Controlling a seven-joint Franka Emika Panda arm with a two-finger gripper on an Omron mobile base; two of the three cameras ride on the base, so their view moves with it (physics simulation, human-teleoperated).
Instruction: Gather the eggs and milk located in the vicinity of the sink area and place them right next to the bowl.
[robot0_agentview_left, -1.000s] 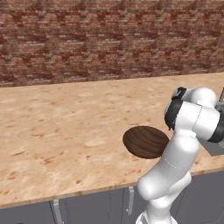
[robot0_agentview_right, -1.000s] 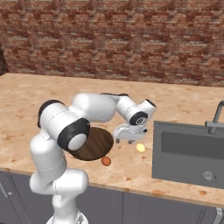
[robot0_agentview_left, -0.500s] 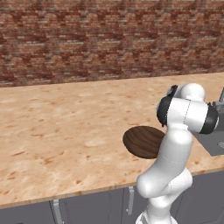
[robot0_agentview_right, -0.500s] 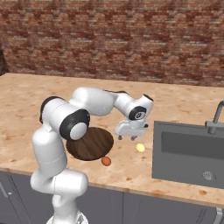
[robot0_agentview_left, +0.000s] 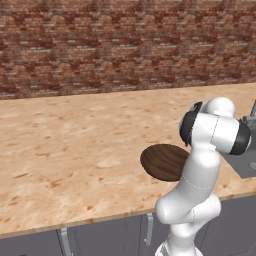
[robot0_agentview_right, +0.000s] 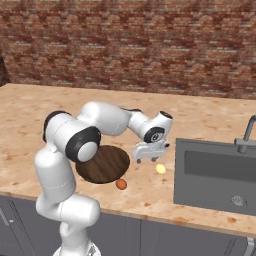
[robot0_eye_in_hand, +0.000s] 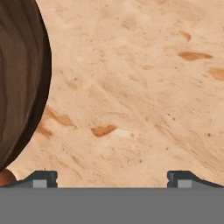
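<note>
Resting on the counter (robot0_agentview_right: 210, 125): 2 eggs, orange-brown egg (robot0_agentview_right: 121, 184) touching the 1 bowl (robot0_agentview_right: 104, 164), pale egg (robot0_agentview_right: 160, 169) between bowl and sink (robot0_agentview_right: 216, 175). Empty gripper (robot0_agentview_right: 150, 152), jaws wide apart, hangs just beside the pale egg.

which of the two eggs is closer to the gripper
The pale yellowish egg: it lies on the counter just beside the gripper, while the orange-brown egg sits farther off, at the bowl's front edge.
</note>
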